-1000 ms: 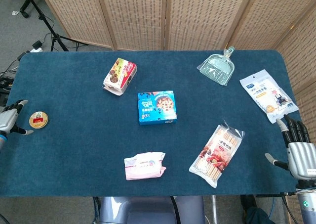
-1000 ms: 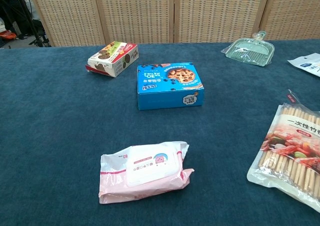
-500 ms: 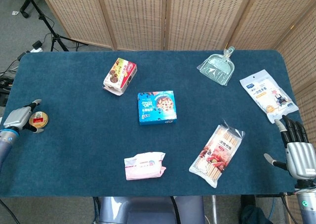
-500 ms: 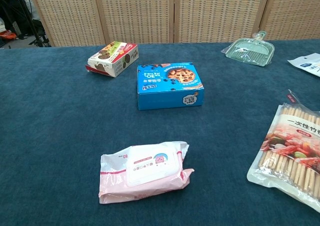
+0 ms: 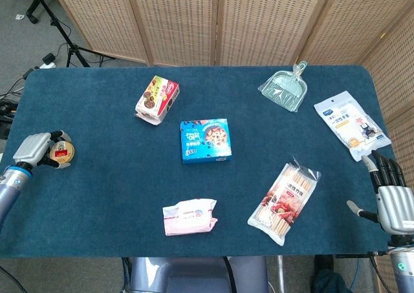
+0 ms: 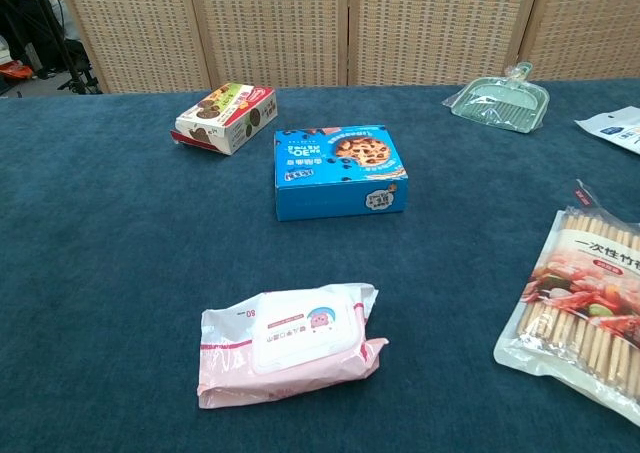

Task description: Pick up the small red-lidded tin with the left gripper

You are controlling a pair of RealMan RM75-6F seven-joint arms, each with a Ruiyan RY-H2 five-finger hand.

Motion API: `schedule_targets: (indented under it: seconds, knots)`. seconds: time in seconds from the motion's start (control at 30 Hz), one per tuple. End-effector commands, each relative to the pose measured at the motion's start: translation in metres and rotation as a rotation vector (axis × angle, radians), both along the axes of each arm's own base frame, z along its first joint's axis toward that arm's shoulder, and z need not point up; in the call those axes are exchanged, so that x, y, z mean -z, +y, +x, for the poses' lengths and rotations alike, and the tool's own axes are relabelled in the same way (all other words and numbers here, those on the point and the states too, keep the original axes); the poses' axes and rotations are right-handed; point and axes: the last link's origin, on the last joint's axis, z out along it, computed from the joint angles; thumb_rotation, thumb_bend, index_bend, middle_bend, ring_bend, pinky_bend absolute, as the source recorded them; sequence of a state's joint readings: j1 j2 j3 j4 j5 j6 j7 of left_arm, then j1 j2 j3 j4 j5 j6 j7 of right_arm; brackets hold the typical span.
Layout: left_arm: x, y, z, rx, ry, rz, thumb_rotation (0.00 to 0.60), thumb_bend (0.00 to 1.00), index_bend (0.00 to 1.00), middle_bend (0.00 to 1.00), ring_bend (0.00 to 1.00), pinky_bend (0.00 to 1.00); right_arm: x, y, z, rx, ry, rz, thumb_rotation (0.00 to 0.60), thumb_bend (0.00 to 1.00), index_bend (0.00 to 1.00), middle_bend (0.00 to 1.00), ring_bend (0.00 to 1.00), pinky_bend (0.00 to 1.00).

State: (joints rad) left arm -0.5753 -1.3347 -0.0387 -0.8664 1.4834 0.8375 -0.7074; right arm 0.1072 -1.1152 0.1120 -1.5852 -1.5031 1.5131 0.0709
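Note:
The small red-lidded tin is a round gold tin near the left edge of the blue table, seen only in the head view. My left hand is against its left side, with fingers curled round the tin's far and near rims, gripping it. My right hand hangs over the table's right front corner, fingers apart and holding nothing. The chest view shows neither hand nor the tin.
A blue cookie box sits mid-table, a red-and-white snack box behind it. A pink wipes pack and a bamboo-stick packet lie in front. A green dustpan and white pouch are far right.
My left hand came in from the table's left edge and closed round the tin. The tin has shifted a little to the right with it. The right hand has not moved.

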Motion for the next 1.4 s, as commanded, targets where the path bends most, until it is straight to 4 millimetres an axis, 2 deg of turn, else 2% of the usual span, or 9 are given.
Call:
schedule_targets:
  seconds: [0.03, 0.17, 0.37, 0.7, 1.13, 1.23, 1.3, 1.37, 1.4]
  knots:
    - [-0.013, -0.002, 0.047, 0.168, -0.016, 0.044, 0.600, 0.11, 0.57, 0.45, 0.40, 0.55, 0.000, 0.000, 0.000, 0.001, -0.002, 0.002, 0.600, 0.00, 0.00, 0.00, 0.00, 0.00]
    - [0.003, 0.001, 0.106, 0.293, -0.008, 0.014, 0.600, 0.11, 0.57, 0.45, 0.40, 0.55, -0.001, 0.000, -0.001, 0.002, -0.009, -0.002, 0.600, 0.00, 0.00, 0.00, 0.00, 0.00]
    - [0.037, 0.022, 0.163, 0.315, 0.050, -0.015, 0.600, 0.11, 0.57, 0.45, 0.40, 0.55, -0.005, -0.002, -0.003, 0.010, -0.023, -0.003, 0.600, 0.00, 0.00, 0.00, 0.00, 0.00]
    - [0.104, 0.043, 0.204, 0.262, 0.078, -0.089, 0.600, 0.08, 0.57, 0.45, 0.40, 0.55, -0.006, -0.007, -0.010, 0.035, -0.031, 0.001, 0.600, 0.00, 0.00, 0.00, 0.00, 0.00]
    - [0.159, 0.058, 0.241, 0.230, 0.082, -0.127, 0.600, 0.06, 0.57, 0.45, 0.40, 0.55, -0.006, -0.013, -0.017, 0.067, -0.022, 0.005, 0.600, 0.00, 0.00, 0.00, 0.00, 0.00]
    - [0.164, 0.057, 0.244, 0.222, 0.101, -0.147, 0.600, 0.04, 0.47, 0.36, 0.33, 0.52, -0.006, -0.013, -0.018, 0.071, -0.025, 0.007, 0.600, 0.00, 0.00, 0.00, 0.00, 0.00]
    - [0.166, 0.056, 0.242, 0.215, 0.147, -0.159, 0.600, 0.01, 0.20, 0.12, 0.11, 0.37, -0.006, -0.013, -0.018, 0.074, -0.026, 0.010, 0.600, 0.00, 0.00, 0.00, 0.00, 0.00]
    - [0.167, 0.052, 0.243, 0.192, 0.144, -0.185, 0.600, 0.00, 0.03, 0.01, 0.01, 0.25, -0.006, -0.013, -0.018, 0.073, -0.029, 0.010, 0.600, 0.00, 0.00, 0.00, 0.00, 0.00]
    - [0.166, 0.051, 0.245, 0.186, 0.134, -0.192, 0.600, 0.00, 0.00, 0.00, 0.00, 0.21, -0.007, -0.013, -0.017, 0.072, -0.030, 0.010, 0.600, 0.00, 0.00, 0.00, 0.00, 0.00]
